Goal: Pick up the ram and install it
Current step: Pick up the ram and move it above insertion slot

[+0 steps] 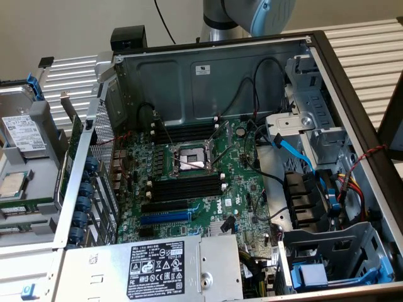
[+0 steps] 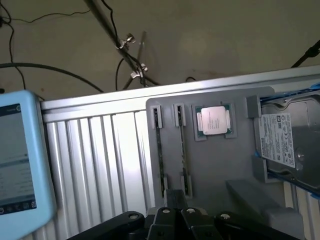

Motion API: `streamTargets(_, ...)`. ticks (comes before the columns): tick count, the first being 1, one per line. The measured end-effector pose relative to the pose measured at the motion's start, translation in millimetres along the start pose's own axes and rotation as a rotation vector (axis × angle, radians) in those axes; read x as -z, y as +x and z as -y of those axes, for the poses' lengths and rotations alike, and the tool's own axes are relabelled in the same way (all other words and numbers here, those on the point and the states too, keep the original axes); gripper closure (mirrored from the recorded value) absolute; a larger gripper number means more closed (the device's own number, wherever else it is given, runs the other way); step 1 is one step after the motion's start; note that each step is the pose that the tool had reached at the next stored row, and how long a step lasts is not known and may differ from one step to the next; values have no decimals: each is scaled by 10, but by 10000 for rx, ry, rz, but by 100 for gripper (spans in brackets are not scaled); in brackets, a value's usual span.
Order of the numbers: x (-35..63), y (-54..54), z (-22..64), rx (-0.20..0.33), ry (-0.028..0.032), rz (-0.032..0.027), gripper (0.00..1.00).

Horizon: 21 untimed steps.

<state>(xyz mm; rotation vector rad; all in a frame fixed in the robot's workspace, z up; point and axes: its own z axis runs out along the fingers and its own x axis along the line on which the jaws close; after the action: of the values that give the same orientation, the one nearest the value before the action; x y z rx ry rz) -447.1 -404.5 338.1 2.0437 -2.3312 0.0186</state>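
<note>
Grey tray (image 2: 215, 167) with ram (image 2: 160, 150) standing on edge.
Gripper (image 2: 175, 197), fingers pressed together and holding nothing, hangs over the tray near the ram's end.

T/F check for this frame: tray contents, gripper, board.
1. Two ram sticks stand on edge in the grey tray. True.
2. The gripper grips a ram stick. False: it is shut on nothing, over the tray.
3. A CPU lies in the tray between the sticks and the hard drive. True.
4. The expansion slot on the motherboard is red. False: it is blue.
</note>
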Motion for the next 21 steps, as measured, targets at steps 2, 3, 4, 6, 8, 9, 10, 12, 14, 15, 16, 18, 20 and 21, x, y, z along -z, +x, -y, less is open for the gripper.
streamTargets(2, -18, 0, 3, 150, -1, 14, 89)
streamTargets(3, -28, 0, 8, 213, 0, 20, 89)
streamTargets(4, -43, 1, 13, 264, 3, 24, 89)
streamTargets(6, -79, 4, 23, 347, -3, 24, 89)
streamTargets(8, -113, 19, 29, 393, -26, 26, 89)
streamTargets(9, -129, 26, 31, 400, -49, 25, 89)
streamTargets(10, -143, 32, 33, 408, -75, 25, 89)
streamTargets(12, -174, 48, 36, 423, -122, 27, 89)
streamTargets(14, -201, 75, 43, 442, -180, 35, 89)
streamTargets(15, -214, 87, 46, 451, -206, 41, 89)
streamTargets(16, -228, 96, 49, 459, -234, 47, 89)
streamTargets(18, -255, 116, 53, 474, -301, 53, 89)
streamTargets(20, -281, 142, 59, 491, -358, 65, 89)
streamTargets(21, -295, 150, 65, 503, -378, 75, 89)
